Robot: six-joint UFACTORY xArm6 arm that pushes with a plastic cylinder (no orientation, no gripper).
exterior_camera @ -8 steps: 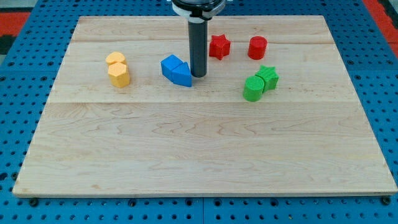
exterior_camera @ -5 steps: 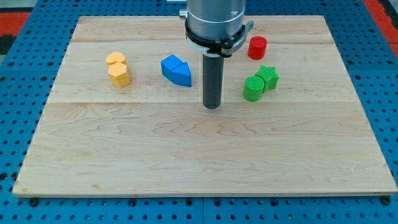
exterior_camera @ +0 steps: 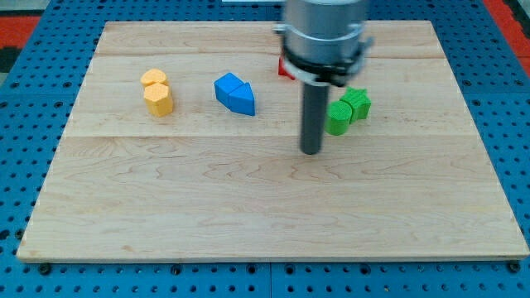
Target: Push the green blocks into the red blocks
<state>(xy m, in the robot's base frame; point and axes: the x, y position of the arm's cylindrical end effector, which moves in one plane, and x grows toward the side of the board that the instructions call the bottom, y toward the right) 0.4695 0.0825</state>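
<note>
Blue pegboard surrounds the pale wooden bench [exterior_camera: 248, 215], which carries every block. My tip [exterior_camera: 310, 151] rests on the wood just below and to the view's left of the green blocks, close to them but apart. The green cylinder [exterior_camera: 338, 118] touches the green star [exterior_camera: 358, 103] at its upper right. Only a sliver of one red block [exterior_camera: 284, 69] shows at the left edge of the arm housing; its shape is hidden. Two blue blocks [exterior_camera: 235, 93] sit pressed together left of the rod, and two yellow blocks [exterior_camera: 156, 91] sit touching near the view's left. No fingers exist here, only the rod.
</note>
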